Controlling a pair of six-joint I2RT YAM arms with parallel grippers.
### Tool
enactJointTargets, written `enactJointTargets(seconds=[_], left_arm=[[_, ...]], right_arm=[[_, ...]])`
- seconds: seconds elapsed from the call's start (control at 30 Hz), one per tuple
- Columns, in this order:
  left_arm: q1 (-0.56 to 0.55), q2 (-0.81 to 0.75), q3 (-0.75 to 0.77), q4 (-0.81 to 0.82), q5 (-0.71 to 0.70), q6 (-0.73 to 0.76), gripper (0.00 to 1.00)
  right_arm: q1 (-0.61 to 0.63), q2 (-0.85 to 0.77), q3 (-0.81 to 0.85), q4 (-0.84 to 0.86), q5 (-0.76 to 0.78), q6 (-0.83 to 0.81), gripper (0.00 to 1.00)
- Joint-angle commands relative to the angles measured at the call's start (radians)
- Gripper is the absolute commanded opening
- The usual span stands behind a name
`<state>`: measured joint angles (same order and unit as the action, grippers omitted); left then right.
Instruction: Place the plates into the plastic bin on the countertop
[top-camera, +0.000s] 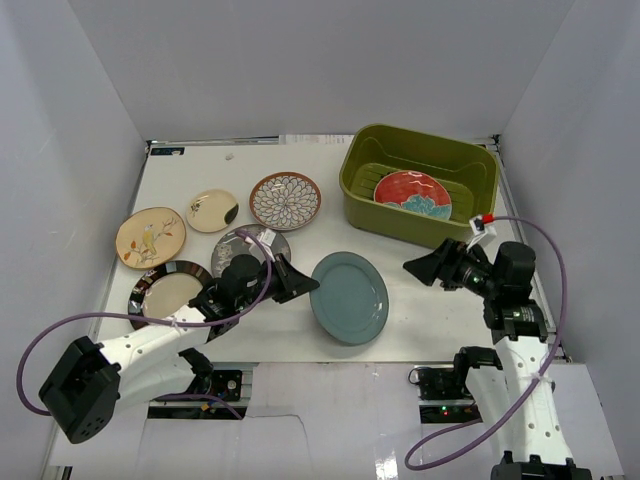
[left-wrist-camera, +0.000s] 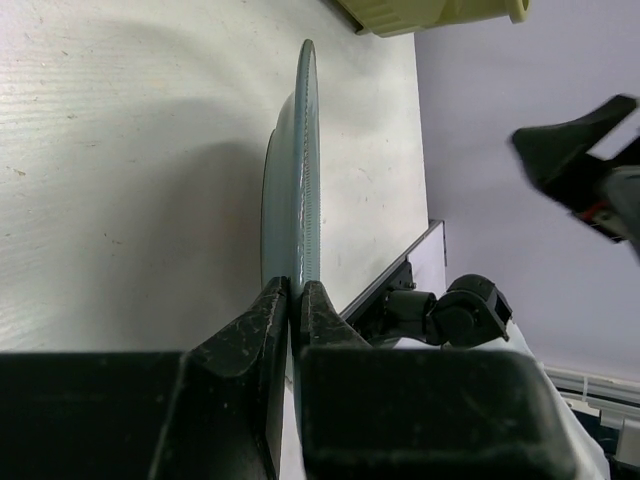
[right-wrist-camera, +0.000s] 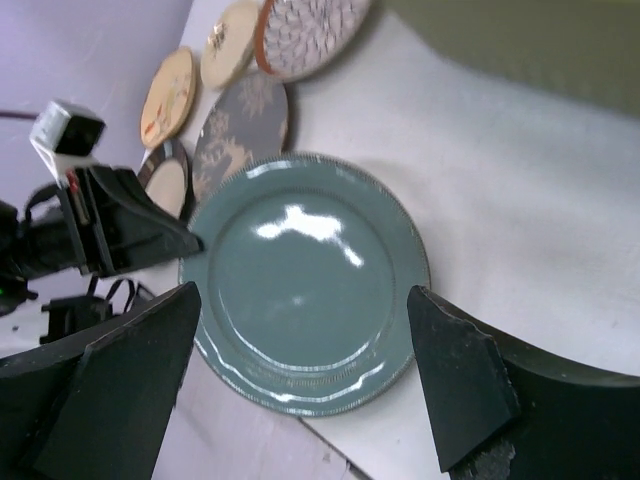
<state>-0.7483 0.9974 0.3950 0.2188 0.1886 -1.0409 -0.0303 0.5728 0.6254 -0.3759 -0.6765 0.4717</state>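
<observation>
My left jaws pinch the teal plate (left-wrist-camera: 300, 180) by its rim, at mid near edge of the table (top-camera: 270, 332). Right jaws gape, empty. Grasp made. Next: pass it to the right jaws, bound for the plastic bin (top-camera: 400, 222), far-right corner.

- Teal plate (right-wrist-camera: 305, 300): glossy glaze with bright highlights; fine ribbing round the rim.
- Bin (top-camera: 356, 180): olive plastic, smooth, with a faint sheen.
- Countertop (left-wrist-camera: 120, 150): white, matt, finely grained, with a few small scuffs.
- Cream-centred plate (top-camera: 168, 292): smooth, with a dark rim.
- Red plate (top-camera: 412, 192): smooth, glazed.
- Grey plate (right-wrist-camera: 245, 125): duller, satin finish.
- Walls (top-camera: 300, 70): pale, matt, smooth.
</observation>
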Motion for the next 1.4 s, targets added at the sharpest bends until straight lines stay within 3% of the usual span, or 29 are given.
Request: enactJointTargets(seconds=[0.0,0.3,0.5,0.6,0.67,0.7,0.73,0.8,0.83,0.87,0.93,0.97,1.0,1.03,1.07,1.17,1.37], left_arm=[[-0.002,-0.033,0.036,0.163,0.028,-0.065,0.0],[0.003,-0.078,0.122,0.197,0.078,-0.097,0.0],[0.003,-0.083,0.13,0.246,0.13,-0.136,0.0],[0.003,-0.072,0.131,0.272,0.163,-0.153,0.0],[0.003,-0.068,0.133,0.274,0.172,-0.154,0.0],[0.003,-0.065,0.134,0.272,0.175,-0.153,0.0],[0.003,-0.065,0.136,0.268,0.178,-0.147,0.0],[0.003,-0.072,0.145,0.235,0.172,-0.136,0.0],[0.003,-0.081,0.165,0.173,0.154,-0.105,0.0],[0.003,-0.088,0.177,0.133,0.143,-0.088,0.0],[0.003,-0.097,0.199,0.03,0.123,-0.03,0.14],[0.003,-0.109,0.215,-0.007,0.092,-0.007,0.31],[0.003,-0.118,0.223,-0.042,0.077,0.014,0.39],[0.003,-0.137,0.237,-0.112,0.036,0.06,0.57],[0.003,-0.147,0.246,-0.151,0.01,0.089,0.65],[0.003,-0.187,0.29,-0.338,-0.12,0.172,0.82],[0.003,-0.299,0.315,-0.582,-0.336,0.232,0.96]], right_arm=[[0.001,-0.037,-0.149,0.061,-0.095,0.024,0.9],[0.007,-0.045,-0.386,0.202,-0.129,0.056,0.9],[0.029,-0.013,-0.426,0.255,-0.167,0.08,0.9],[0.073,-0.019,-0.478,0.423,-0.231,0.197,0.9],[0.092,-0.033,-0.503,0.55,-0.248,0.295,0.98],[0.11,-0.037,-0.509,0.592,-0.256,0.329,0.93],[0.116,-0.042,-0.51,0.627,-0.255,0.358,0.7],[0.13,-0.056,-0.491,0.661,-0.23,0.396,0.42],[0.132,-0.068,-0.478,0.655,-0.216,0.4,0.23],[0.133,-0.073,-0.465,0.628,-0.204,0.4,0.13],[0.132,-0.086,-0.409,0.605,-0.157,0.403,0.08],[0.132,-0.09,-0.392,0.595,-0.128,0.409,0.08],[0.132,-0.09,-0.344,0.582,-0.112,0.412,0.08],[0.132,-0.077,-0.31,0.568,-0.1,0.412,0.08],[0.132,-0.068,-0.276,0.563,-0.094,0.412,0.08],[0.132,-0.01,-0.107,0.526,-0.043,0.394,0.08],[0.122,0.179,0.212,0.497,0.034,0.355,0.08]])
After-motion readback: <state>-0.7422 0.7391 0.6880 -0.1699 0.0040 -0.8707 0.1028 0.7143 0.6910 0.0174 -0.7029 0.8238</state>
